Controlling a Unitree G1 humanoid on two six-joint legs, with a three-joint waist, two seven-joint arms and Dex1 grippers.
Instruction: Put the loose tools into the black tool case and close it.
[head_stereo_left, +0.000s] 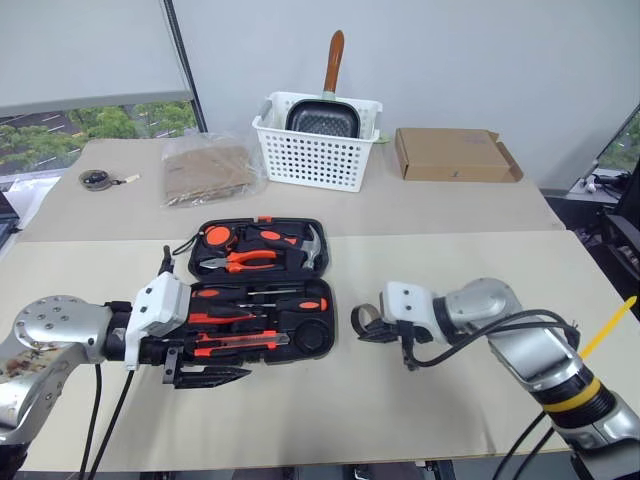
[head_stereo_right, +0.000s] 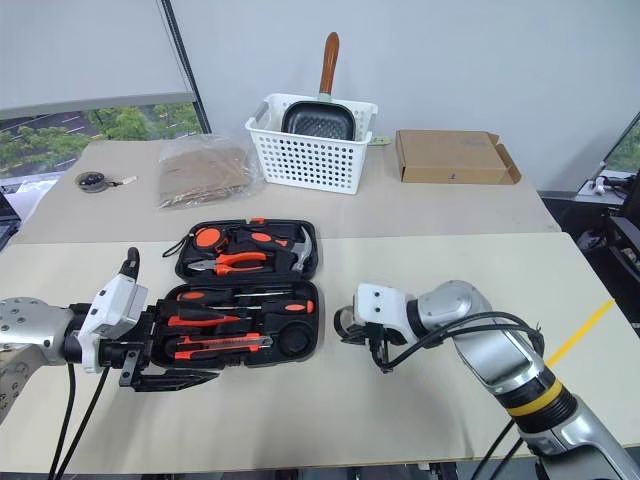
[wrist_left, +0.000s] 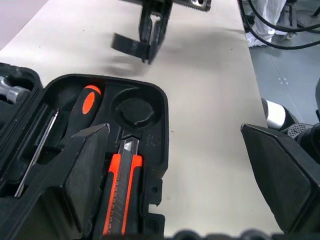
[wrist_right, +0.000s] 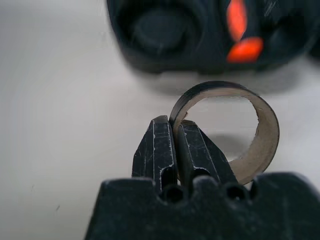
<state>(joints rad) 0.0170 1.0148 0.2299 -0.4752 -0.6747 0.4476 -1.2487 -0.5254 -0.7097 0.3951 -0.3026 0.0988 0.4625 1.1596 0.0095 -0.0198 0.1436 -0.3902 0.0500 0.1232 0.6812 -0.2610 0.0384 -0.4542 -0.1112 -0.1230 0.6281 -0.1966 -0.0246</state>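
Note:
The black tool case (head_stereo_left: 331, 310) lies open on the table, its lid (head_stereo_left: 258, 247) flat behind it. In its front half sit two screwdrivers (head_stereo_left: 215, 293) and an orange-black utility knife (wrist_left: 120, 190). A round recess (wrist_left: 132, 112) at the case's right corner holds nothing. To the right of the case my right gripper (wrist_right: 174, 122) is shut on the wall of the black and tan tape ring (wrist_right: 265, 140), which is held just above the table (head_stereo_left: 366, 325). My left gripper (wrist_left: 174, 127) is open at the case's front edge, one finger over the tools and the other over the table.
Orange-handled pliers and a hammer (head_stereo_left: 250, 258) lie in the lid. At the back stand a white perforated basket (head_stereo_left: 318, 155) with a pan, a cardboard box (head_stereo_left: 450, 155) and a plastic bag (head_stereo_left: 205, 170). A small round object (head_stereo_left: 95, 178) lies far left.

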